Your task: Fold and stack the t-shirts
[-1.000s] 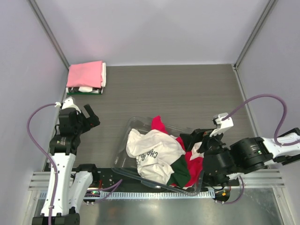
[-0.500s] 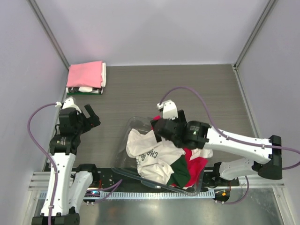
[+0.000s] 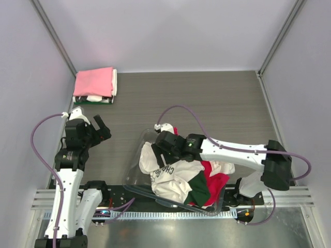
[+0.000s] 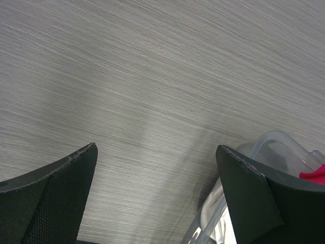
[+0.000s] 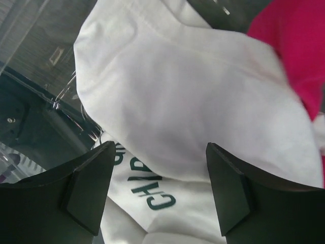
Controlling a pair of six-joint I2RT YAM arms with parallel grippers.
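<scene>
A crumpled cream-white t-shirt (image 3: 173,173) with dark print lies in the clear bin (image 3: 135,170), with a red-magenta t-shirt (image 3: 214,173) and a dark green t-shirt (image 3: 199,190) beside it. My right gripper (image 3: 163,147) hangs open just above the cream shirt (image 5: 193,101) at the bin's far left; in the right wrist view it (image 5: 160,147) is empty, and the red shirt (image 5: 294,46) shows at the upper right. A pale pink t-shirt (image 3: 93,81) tops a folded stack at the back left. My left gripper (image 3: 98,129) is open and empty over bare table (image 4: 156,150).
The bin's corner (image 4: 274,140) lies just right of my left gripper. The folded stack sits against the left wall. Grey walls enclose the wood-grain table (image 3: 207,103) on three sides. A metal rail (image 3: 155,213) runs along the near edge.
My right arm has swung from the bin's right side out over the bin, reaching left to the cream shirt. The left arm has not moved.
</scene>
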